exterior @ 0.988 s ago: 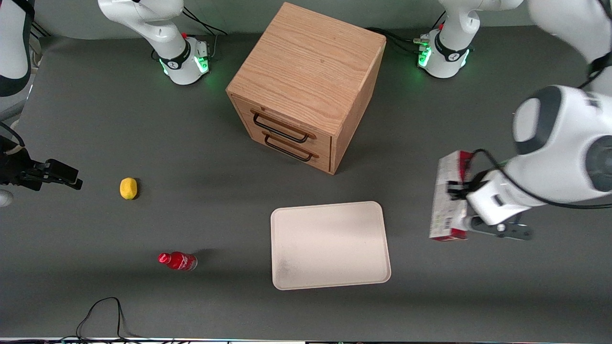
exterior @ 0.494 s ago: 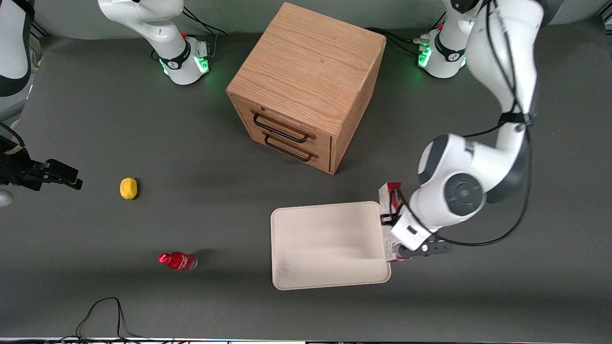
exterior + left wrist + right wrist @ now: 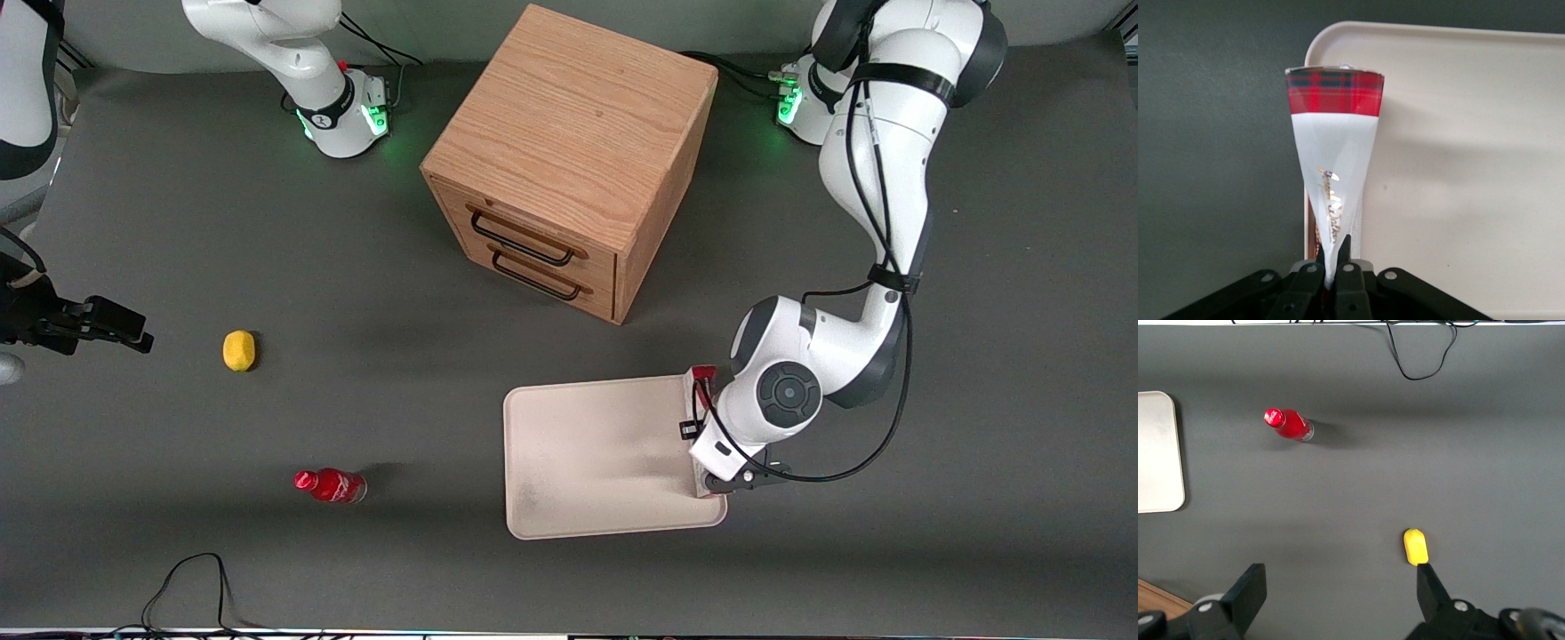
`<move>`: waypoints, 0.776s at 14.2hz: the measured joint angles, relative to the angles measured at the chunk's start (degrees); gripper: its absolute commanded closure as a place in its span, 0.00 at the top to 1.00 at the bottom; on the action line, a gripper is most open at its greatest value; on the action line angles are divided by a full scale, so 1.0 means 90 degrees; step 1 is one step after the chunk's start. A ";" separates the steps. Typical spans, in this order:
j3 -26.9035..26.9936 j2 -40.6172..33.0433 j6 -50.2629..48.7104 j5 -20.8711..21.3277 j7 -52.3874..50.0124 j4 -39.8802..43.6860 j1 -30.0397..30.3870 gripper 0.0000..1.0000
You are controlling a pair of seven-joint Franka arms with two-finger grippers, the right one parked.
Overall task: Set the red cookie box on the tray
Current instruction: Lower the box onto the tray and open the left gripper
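The box (image 3: 1333, 127) is held edge-on by the pincer (image 3: 1333, 263), whose fingers (image 3: 1345, 252) are clamped on its thin white side near the middle of its length. In the wrist view the box runs away from the pincer to a red tartan end, and it lies over the rim of the tray (image 3: 1458, 167), along the tray's edge, with dark counter (image 3: 1211, 167) on one side and the cream floor of the tray on the other. Whether the box touches the tray cannot be told. In the front view the pincer (image 3: 702, 449) is seen above the tray's (image 3: 587, 453) edge at the working arm's end, and only the red end and a strip of the white side of the box (image 3: 703, 373) show, the remainder being covered by the wrist. The tray lies flat on the counter (image 3: 356, 267), nearer to the camera than the wooden cabinet (image 3: 569, 156), whose two drawers carry dark wire handles. A small red bottle (image 3: 331, 485) lies on its side toward the parked arm's end of the counter, about level with the tray, and a lemon (image 3: 238, 349) lies farther from the camera than the bottle. Both are well apart from the tray. A black cable (image 3: 191, 582) is looped at the counter's near edge.
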 measured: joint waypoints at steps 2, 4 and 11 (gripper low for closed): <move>-0.0001 0.0003 0.0024 0.0037 -0.0027 0.0019 -0.0050 1.00; -0.0003 0.0027 0.0214 0.0202 -0.0054 0.0012 -0.0128 1.00; 0.0055 -0.0002 0.0388 0.0264 -0.0114 0.0060 -0.0155 1.00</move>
